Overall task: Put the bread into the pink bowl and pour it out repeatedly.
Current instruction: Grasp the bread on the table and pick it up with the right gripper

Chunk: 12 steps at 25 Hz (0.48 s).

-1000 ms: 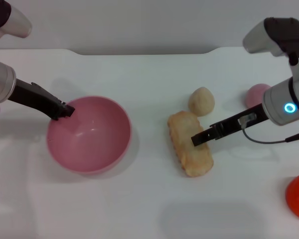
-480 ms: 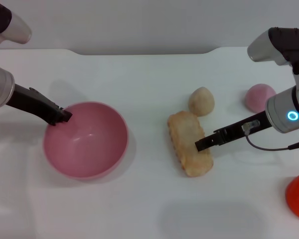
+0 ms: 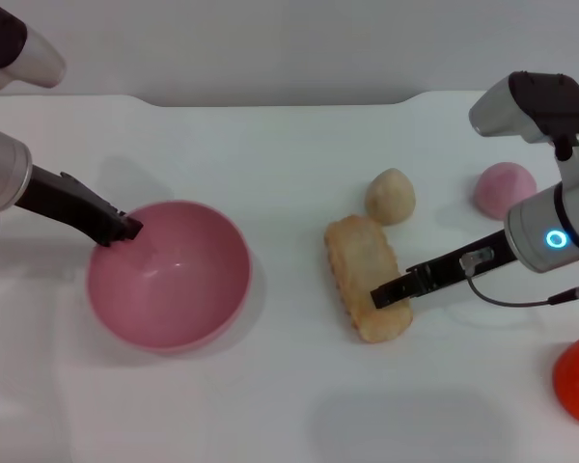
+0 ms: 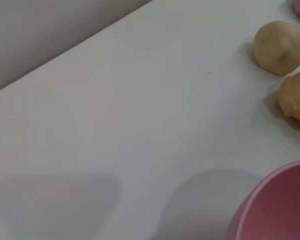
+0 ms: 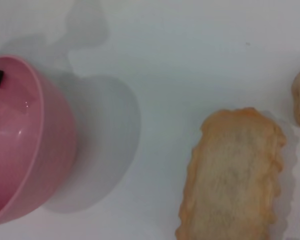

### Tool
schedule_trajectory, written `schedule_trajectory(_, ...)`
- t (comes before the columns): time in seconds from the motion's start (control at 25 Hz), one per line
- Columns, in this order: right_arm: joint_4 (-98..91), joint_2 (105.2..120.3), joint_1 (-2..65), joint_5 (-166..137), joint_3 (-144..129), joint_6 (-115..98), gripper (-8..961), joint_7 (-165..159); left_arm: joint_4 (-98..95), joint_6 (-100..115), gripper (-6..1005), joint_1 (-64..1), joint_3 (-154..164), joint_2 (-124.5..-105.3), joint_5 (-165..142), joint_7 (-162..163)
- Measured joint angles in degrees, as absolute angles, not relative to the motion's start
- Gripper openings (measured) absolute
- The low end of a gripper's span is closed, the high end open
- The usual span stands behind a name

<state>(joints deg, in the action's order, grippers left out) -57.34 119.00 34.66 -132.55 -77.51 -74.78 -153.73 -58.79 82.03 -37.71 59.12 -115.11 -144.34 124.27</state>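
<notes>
meanwhile right end effector (image 3: 384, 294) low over bread (image 3: 367, 278), left end effector (image 3: 124, 231) clamped on pink bowl (image 3: 169, 275) rim

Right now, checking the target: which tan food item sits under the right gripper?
The long ridged tan bread, under the right gripper; the egg-shaped beige lump sits apart.

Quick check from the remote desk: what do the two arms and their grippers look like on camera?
Both arms are silver-grey with long black grippers. The right gripper carries a small silver block and a thin grey cable; its wrist has a blue ring light. The left gripper is plain black; its wrist shows a green light.
</notes>
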Motion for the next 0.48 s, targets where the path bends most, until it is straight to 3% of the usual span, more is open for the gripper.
schedule_trajectory(0.48,-54.7,119.0,34.8,-132.1,-78.2,-73.7,484,-153.7,-58.8,82.1,49,-37.7,59.4,-115.52,-144.3,124.3)
